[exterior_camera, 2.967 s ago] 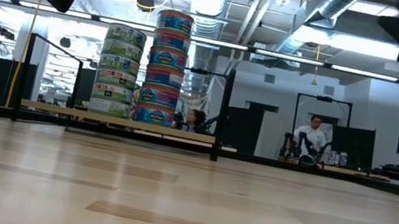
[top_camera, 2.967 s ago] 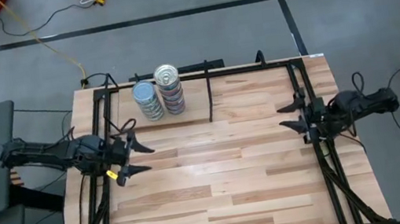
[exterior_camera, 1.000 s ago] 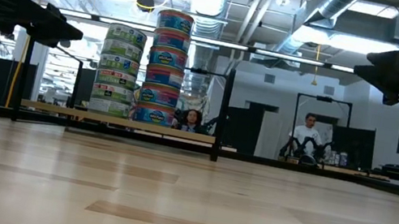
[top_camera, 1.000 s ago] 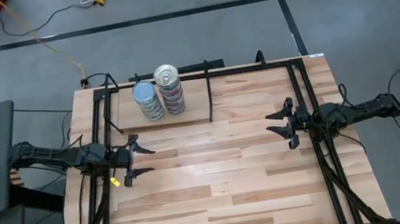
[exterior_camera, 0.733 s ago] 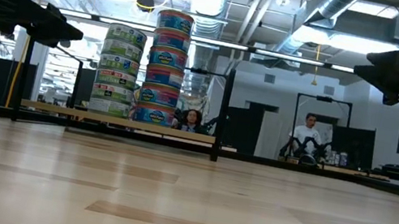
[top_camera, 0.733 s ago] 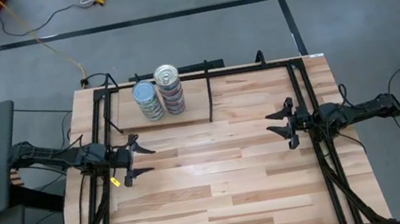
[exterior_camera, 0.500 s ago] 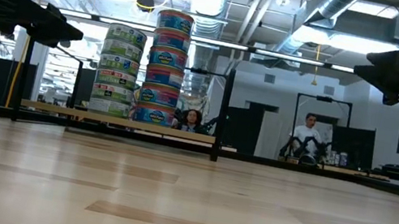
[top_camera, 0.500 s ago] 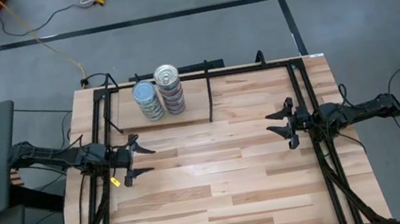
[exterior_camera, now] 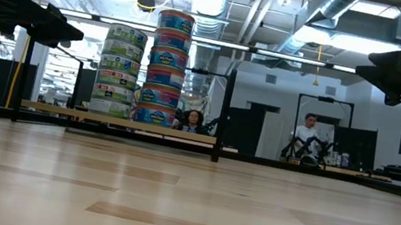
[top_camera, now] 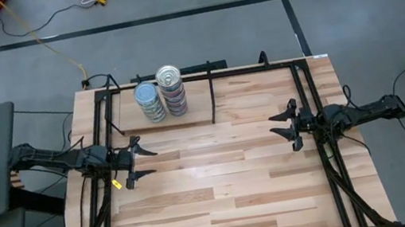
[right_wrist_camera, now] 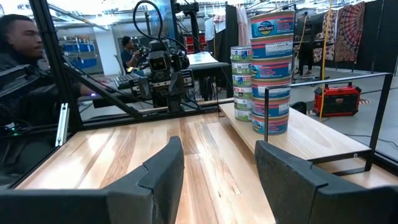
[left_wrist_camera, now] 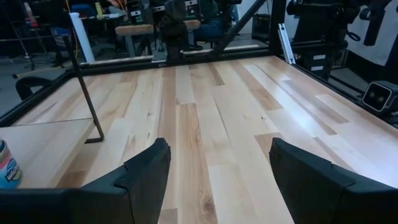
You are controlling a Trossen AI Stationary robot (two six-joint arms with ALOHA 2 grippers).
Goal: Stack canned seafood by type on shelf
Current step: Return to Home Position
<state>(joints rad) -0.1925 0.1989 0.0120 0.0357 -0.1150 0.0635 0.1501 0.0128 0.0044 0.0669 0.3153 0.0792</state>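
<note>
Two stacks of small flat round tins stood on the light wooden shelf board with a thin black metal frame (top_camera: 195,108), which lay along the far edge of the butcher-block table (top_camera: 230,190), left of centre. The stack of green-labelled tins (top_camera: 149,99), topped in bluish grey, was on the left. Just beside it on the right rose the taller stack of blue-and-pink-labelled tins (top_camera: 169,78), whose top tin showed a shiny silver pull-tab lid. Both stacks stood upright, left of the black divider rod (top_camera: 212,100), and in the low view the taller one (exterior_camera: 166,65) overtopped the green one (exterior_camera: 119,69).

The left end effector (top_camera: 146,161) hovered above the table's left side, nearer than the shelf, its fingers spread apart with nothing between them. The right end effector (top_camera: 275,125) hung above the table's right side, well apart from the tins, its fingers likewise parted and empty. The two faced each other across the bare middle of the table.

In the room beyond, a person (exterior_camera: 308,138) was visible in the distance.
</note>
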